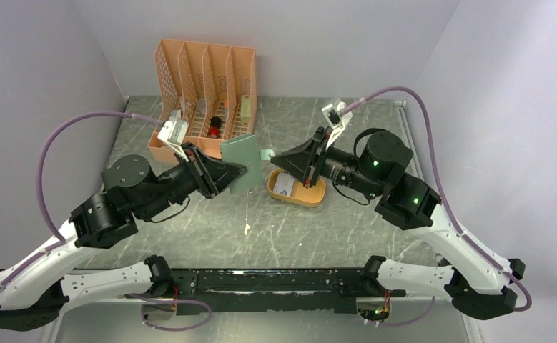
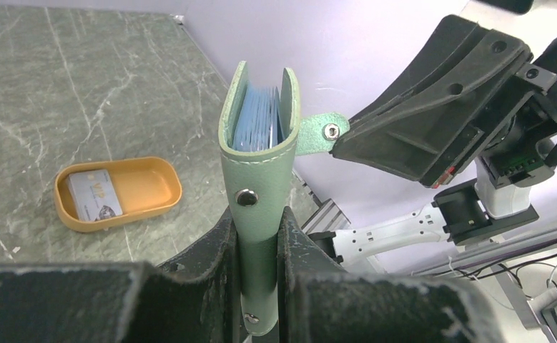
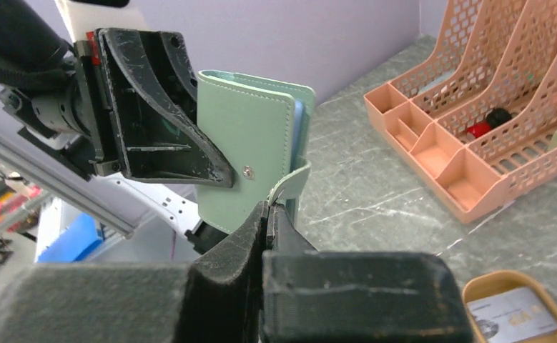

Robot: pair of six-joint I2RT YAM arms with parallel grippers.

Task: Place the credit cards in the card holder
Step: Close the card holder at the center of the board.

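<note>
A: Left wrist: left gripper [image 2: 259, 239] clamps the card holder [image 2: 255, 175], raised just beside the yellow tray [image 2: 155, 187]; right gripper [image 3: 269, 211] is closed on its snap tab [image 2: 317, 134].
B: Opening it, likely. Next, pull the covers apart; a credit card [image 2: 95, 194] lies in that tray.

Bright, even, diffuse light leaves only faint soft shadows on the table [image 1: 297, 236] around the card holder [image 1: 241, 158], and in both wrist views the foreground beneath it blurs.
</note>
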